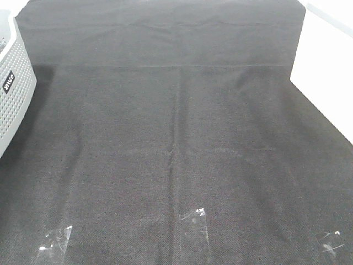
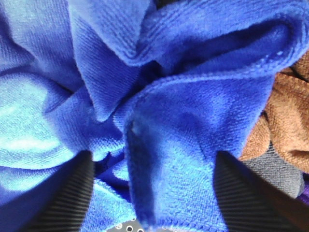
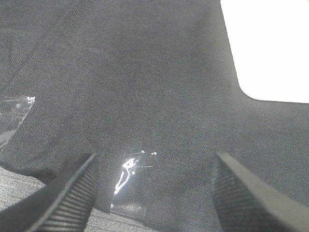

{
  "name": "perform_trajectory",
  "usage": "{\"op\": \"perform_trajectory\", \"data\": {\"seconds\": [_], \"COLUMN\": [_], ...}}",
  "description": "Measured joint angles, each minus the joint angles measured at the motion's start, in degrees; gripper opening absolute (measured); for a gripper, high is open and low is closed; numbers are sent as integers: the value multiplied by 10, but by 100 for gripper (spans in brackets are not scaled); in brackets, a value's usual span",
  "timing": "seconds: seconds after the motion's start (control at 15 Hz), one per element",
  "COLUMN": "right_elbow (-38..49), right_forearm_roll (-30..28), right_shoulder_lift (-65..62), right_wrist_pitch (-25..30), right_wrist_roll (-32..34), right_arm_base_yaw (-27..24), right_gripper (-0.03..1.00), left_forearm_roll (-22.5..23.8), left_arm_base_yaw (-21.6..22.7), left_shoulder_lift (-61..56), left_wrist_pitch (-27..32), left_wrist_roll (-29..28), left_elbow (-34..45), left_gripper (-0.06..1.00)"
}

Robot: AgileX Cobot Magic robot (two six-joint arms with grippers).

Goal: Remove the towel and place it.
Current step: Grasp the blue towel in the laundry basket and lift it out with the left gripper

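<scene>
The royal-blue fuzzy towel point(image 2: 193, 121) fills the left wrist view, bunched in folds with a stitched edge showing. My left gripper point(image 2: 154, 200) is open, its two dark ribbed fingers point(image 2: 67, 198) spread on either side of a towel fold and close above it. My right gripper point(image 3: 152, 193) is open and empty, over the black cloth table covering point(image 3: 145, 87). Neither gripper nor the towel shows in the exterior high view.
A white perforated basket point(image 1: 14, 83) stands at the table's left edge. A brown cloth point(image 2: 285, 121) and a grey cloth point(image 2: 277, 171) lie beside the towel. Clear tape patches point(image 1: 194, 218) hold the black covering point(image 1: 176, 138) near the front; a white bin stands at right.
</scene>
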Motion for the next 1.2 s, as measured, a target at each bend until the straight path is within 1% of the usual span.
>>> {"op": "perform_trajectory", "data": {"seconds": [0.07,0.13,0.27,0.47,0.6,0.87,1.0,1.2], "right_elbow": [0,0,0,0,0,0,0,0], "right_forearm_roll": [0,0,0,0,0,0,0,0], "right_shoulder_lift": [0,0,0,0,0,0,0,0], "right_wrist_pitch": [0,0,0,0,0,0,0,0], "right_wrist_roll": [0,0,0,0,0,0,0,0], "right_arm_base_yaw": [0,0,0,0,0,0,0,0], "right_gripper": [65,65,65,65,65,65,65,65], "left_forearm_roll": [0,-3,-15,-18,-23,-23,-22,-22], "left_arm_base_yaw": [0,0,0,0,0,0,0,-1], "left_shoulder_lift": [0,1,8,13,13,13,11,-33], "left_wrist_pitch": [0,0,-1,-22,-14,-13,-10,-10], "left_wrist_roll": [0,0,0,-1,-9,-26,-37,-91], "left_elbow": [0,0,0,0,-1,-1,-1,-2], "left_gripper": [60,54,35,17,5,0,0,0]}}
